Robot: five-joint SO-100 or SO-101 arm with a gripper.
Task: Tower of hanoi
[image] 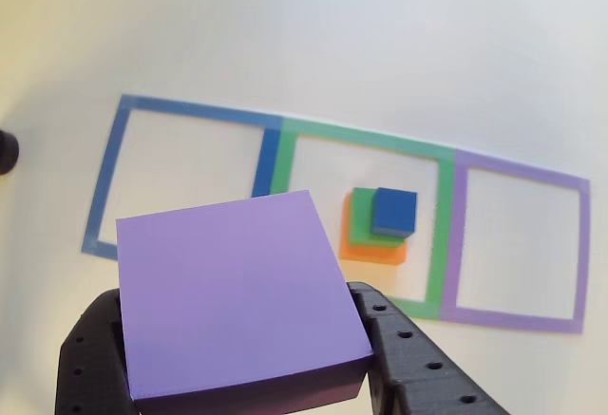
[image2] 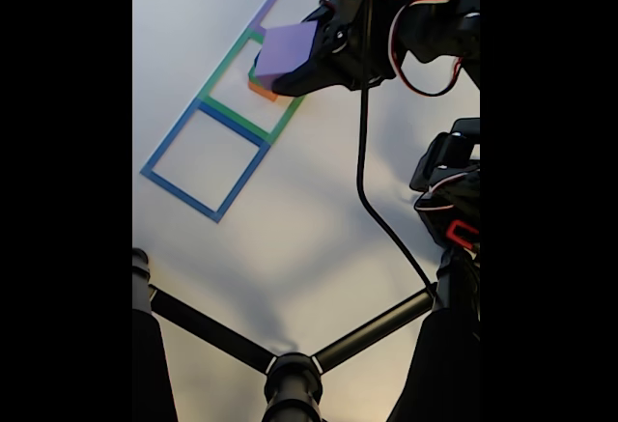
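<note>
The jaws grip the purple slab [image: 237, 301] from both sides, lifted clear of the desk [image: 285, 35]. Beyond it, the orange block [image: 372, 249], green cube [image: 361, 225] and blue cube [image: 393, 212] sit stacked inside the green tape square [image: 442, 235]. Setting down the slab and restacking seem left.

The purple slab [image: 237, 296] is looking like matt foam, its top smooth and even, with no shine, and its edges crisp. The blue cube [image: 393, 212], the green block [image: 363, 228] and the orange block [image: 372, 250] are showing the same dull, soft-looking foam finish. The gripper [image: 252, 377] is appearing as black matt plastic, slightly grainy, its fingers [image: 404, 358] dotted with small round holes. The table [image: 427, 45] is looking smooth and white with a faint satin sheen. The blue [image: 104, 182], green [image: 442, 235] and purple tape squares [image: 581, 254] are lying flat as thin, smooth tape. In the fixed view, a black cable [image2: 365, 152] is showing a slightly glossy sheath, and the black tubes [image2: 208, 330] are catching a soft sheen.
</note>
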